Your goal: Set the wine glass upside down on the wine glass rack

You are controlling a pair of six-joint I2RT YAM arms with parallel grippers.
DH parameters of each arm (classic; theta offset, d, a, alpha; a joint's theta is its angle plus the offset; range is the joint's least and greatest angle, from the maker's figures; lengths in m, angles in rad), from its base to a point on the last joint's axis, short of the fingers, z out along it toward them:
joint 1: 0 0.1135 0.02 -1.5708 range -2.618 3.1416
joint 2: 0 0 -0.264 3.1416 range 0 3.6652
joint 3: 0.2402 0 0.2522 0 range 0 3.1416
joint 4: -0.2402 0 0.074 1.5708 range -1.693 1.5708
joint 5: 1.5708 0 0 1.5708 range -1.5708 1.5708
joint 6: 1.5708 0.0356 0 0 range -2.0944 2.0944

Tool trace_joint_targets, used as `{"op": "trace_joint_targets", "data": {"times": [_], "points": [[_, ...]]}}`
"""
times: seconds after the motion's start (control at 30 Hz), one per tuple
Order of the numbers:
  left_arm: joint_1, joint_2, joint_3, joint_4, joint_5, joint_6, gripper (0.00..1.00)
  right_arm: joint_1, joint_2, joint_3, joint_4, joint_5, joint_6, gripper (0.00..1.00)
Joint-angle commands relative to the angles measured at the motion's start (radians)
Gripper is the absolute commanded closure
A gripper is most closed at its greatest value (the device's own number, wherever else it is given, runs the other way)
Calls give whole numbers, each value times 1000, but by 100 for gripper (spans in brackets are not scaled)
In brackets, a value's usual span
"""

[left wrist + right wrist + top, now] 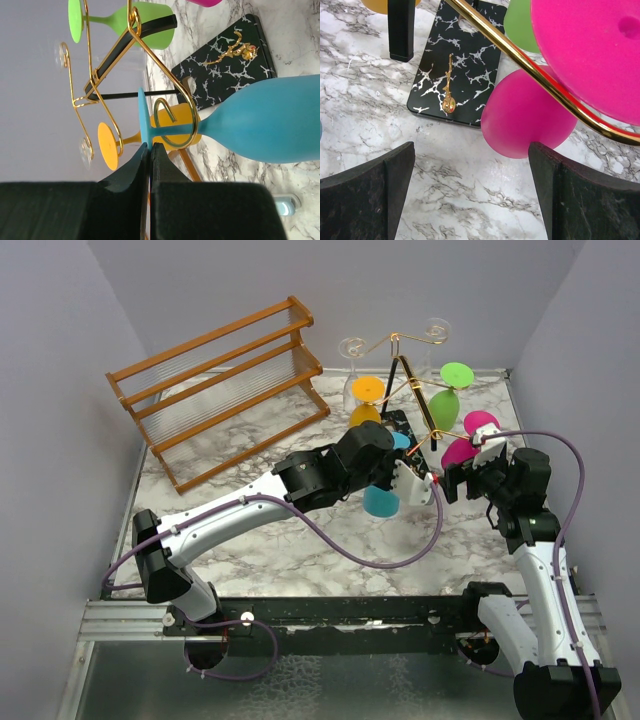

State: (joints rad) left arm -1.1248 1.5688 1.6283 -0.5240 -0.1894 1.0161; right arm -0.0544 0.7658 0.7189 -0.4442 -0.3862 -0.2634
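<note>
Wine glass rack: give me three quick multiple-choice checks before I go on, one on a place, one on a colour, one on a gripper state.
1. Where is the blue wine glass relative to the wine glass rack?
A standing on its base
B stem inside one of its gold loops
C lying beside it

2. What colour is the glass nearest the right gripper?
A orange
B clear
C pink

3. The right gripper is:
A open, holding nothing
B shut on a glass
C shut on the rack's post

Answers:
1. B, the left wrist view shows the stem passing through the loop.
2. C, the pink glass sits just ahead of it.
3. A, its jaws stand wide apart with nothing between them.
</note>
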Motion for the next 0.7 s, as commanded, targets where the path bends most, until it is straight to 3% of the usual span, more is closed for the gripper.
{"op": "trace_joint_targets", "data": {"times": [0.0,0.67], "points": [[9,-23,16,32,-31,0,100,-5,-5,15,19,-21,-11,5],[11,57,44,88,-67,-44,100,-6,-11,12,17,-40,-14,5]]}}
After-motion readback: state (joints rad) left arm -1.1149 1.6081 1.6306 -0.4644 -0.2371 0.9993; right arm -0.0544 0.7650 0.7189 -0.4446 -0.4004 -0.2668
